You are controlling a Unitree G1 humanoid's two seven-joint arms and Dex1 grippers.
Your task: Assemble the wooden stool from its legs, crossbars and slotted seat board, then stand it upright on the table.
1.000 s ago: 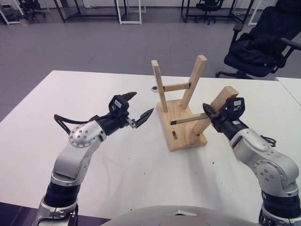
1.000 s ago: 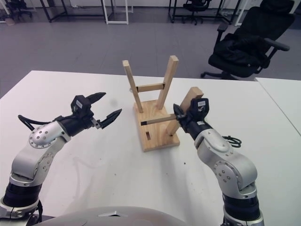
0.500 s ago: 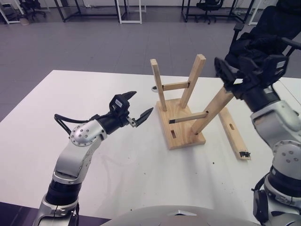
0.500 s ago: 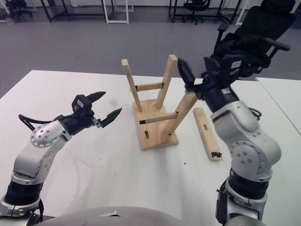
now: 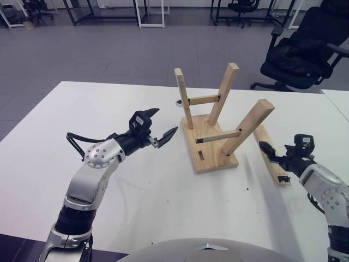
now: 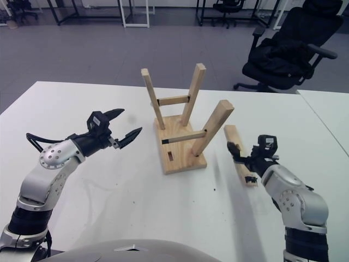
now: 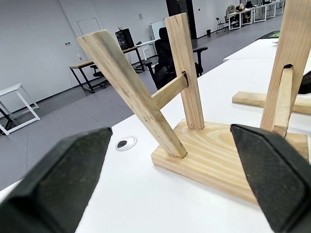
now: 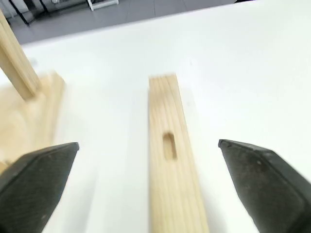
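Pale wooden seat board (image 5: 215, 154) holds three legs (image 5: 184, 98); slotted fourth leg (image 8: 167, 160) lies unfitted. Left hand (image 5: 167, 120), right hand (image 8: 147, 144): spread, empty.

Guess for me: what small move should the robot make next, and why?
Probably lower the right gripper and close it on the loose leg. The gripper is open and straddles that leg, which lies flat on the table beside the upturned seat board, where three legs already stand.
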